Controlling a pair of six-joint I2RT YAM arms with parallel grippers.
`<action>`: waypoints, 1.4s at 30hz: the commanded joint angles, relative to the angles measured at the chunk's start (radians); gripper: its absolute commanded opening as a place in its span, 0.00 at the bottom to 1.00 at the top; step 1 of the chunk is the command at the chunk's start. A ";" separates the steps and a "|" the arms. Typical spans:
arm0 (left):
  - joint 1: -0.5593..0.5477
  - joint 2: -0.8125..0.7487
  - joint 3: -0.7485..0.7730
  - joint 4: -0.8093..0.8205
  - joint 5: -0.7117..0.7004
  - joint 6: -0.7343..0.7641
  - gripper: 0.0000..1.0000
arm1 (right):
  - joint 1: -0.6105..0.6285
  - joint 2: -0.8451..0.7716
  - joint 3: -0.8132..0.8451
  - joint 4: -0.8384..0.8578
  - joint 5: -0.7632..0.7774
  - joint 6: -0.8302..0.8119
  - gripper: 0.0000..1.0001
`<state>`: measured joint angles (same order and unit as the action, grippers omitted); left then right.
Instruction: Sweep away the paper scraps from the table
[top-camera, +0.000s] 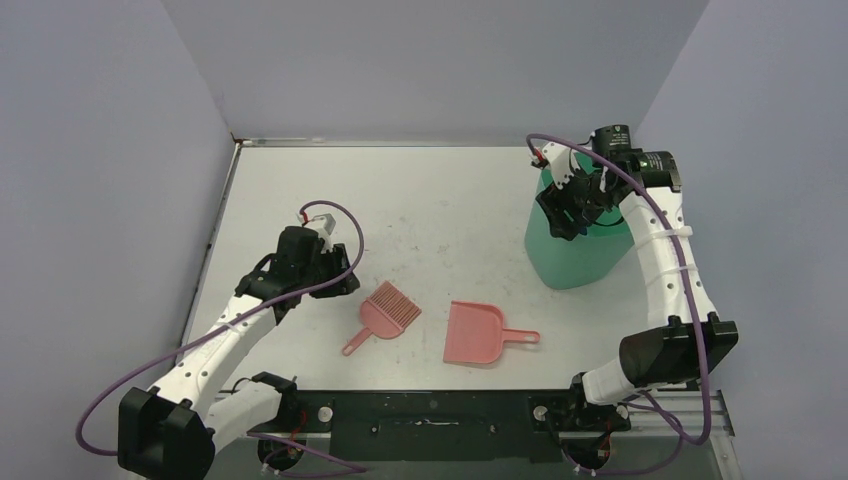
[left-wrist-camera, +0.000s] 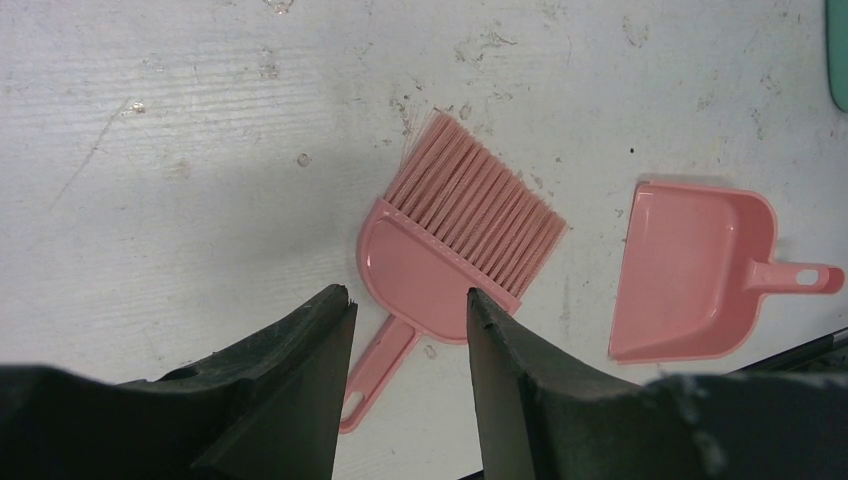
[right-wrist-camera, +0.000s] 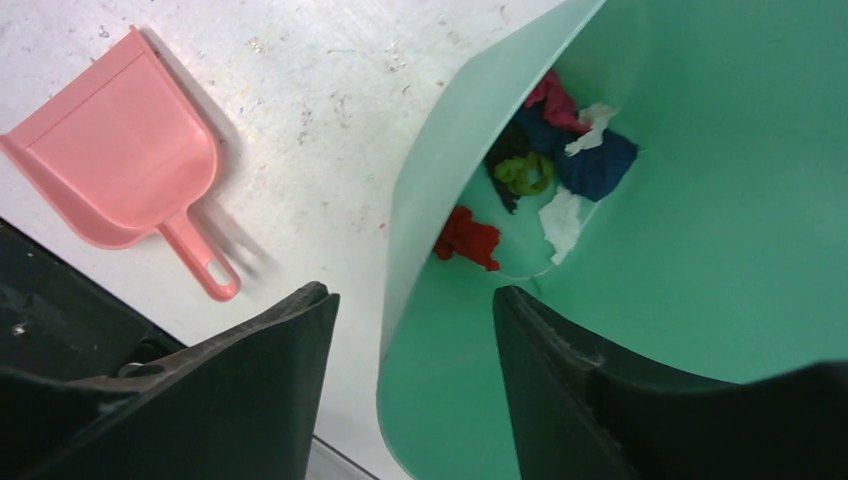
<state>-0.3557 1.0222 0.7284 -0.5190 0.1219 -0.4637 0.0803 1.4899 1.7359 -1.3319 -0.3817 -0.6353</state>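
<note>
The paper scraps (right-wrist-camera: 545, 165), red, dark blue, green and white, lie in a heap inside a green bin (right-wrist-camera: 700, 200); none show on the table (top-camera: 430, 210). My right gripper (right-wrist-camera: 412, 292) is open, its jaws on either side of the bin's rim without closing on it. It hangs over the bin (top-camera: 575, 250) at the right (top-camera: 560, 215). My left gripper (left-wrist-camera: 408, 295) is open and empty above the handle end of a pink brush (left-wrist-camera: 450, 240), left of centre in the top view (top-camera: 340, 278).
The pink brush (top-camera: 385, 312) and a pink dustpan (top-camera: 478, 333) lie side by side near the table's front edge. The dustpan also shows in the left wrist view (left-wrist-camera: 690, 270) and the right wrist view (right-wrist-camera: 120, 150). Grey-lilac walls stand close around the table.
</note>
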 joint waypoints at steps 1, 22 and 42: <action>0.008 0.001 0.005 0.050 0.024 0.010 0.43 | 0.008 -0.004 -0.039 0.030 0.010 0.003 0.51; 0.016 0.012 0.005 0.048 0.022 0.012 0.43 | 0.251 0.105 0.175 -0.073 -0.206 -0.287 0.10; 0.048 -0.074 0.045 0.087 0.039 0.058 0.43 | 0.008 -0.159 0.014 0.319 -0.107 0.051 0.91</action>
<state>-0.3180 1.0035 0.7280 -0.5049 0.1478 -0.4438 0.2420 1.5372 1.8645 -1.3262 -0.5323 -0.7799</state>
